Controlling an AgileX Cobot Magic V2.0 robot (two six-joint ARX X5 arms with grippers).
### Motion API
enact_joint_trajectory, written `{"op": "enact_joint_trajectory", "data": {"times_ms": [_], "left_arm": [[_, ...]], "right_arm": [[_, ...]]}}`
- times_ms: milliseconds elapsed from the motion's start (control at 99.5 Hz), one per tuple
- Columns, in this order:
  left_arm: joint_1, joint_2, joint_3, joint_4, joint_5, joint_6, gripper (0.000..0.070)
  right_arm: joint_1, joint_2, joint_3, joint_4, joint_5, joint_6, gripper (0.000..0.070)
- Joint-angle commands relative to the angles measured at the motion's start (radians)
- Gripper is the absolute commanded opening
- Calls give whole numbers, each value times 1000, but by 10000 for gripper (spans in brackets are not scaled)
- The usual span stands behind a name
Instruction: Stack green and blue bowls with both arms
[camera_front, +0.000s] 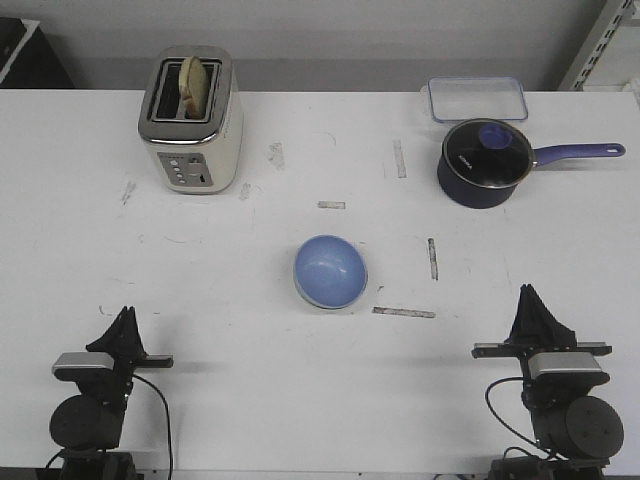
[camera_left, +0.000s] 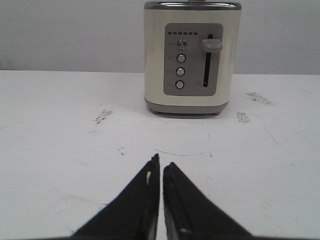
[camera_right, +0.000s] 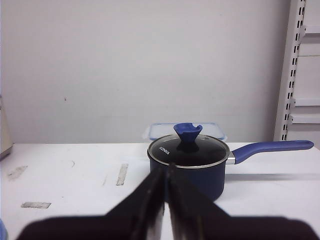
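Periwinkle blue, one bowl (camera_front: 330, 271) sits mid-table (camera_front: 250, 380), well apart from both arms; a pale rim shows under its lower edge, so whether a second bowl sits beneath is unclear. One toaster (camera_front: 190, 121) and one lidded saucepan (camera_front: 485, 162) stand farther back. The left gripper (camera_left: 161, 167) and right gripper (camera_right: 166, 172) each have fingers pressed together, holding nothing.

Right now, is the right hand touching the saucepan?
Apart. The front view shows bare table between the right hand and the saucepan; the right wrist view overlaps them only by perspective.
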Motion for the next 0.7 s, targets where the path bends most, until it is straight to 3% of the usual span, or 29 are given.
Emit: {"op": "enact_joint_trajectory", "data": {"times_ms": [0,694], "left_arm": [[2,-2,-21,10,1,11,3],[2,-2,-21,10,1,11,3]], "right_arm": [[1,-5,2,8,-1,-5,2],[1,-8,2,-6,-1,-6,2]]}}
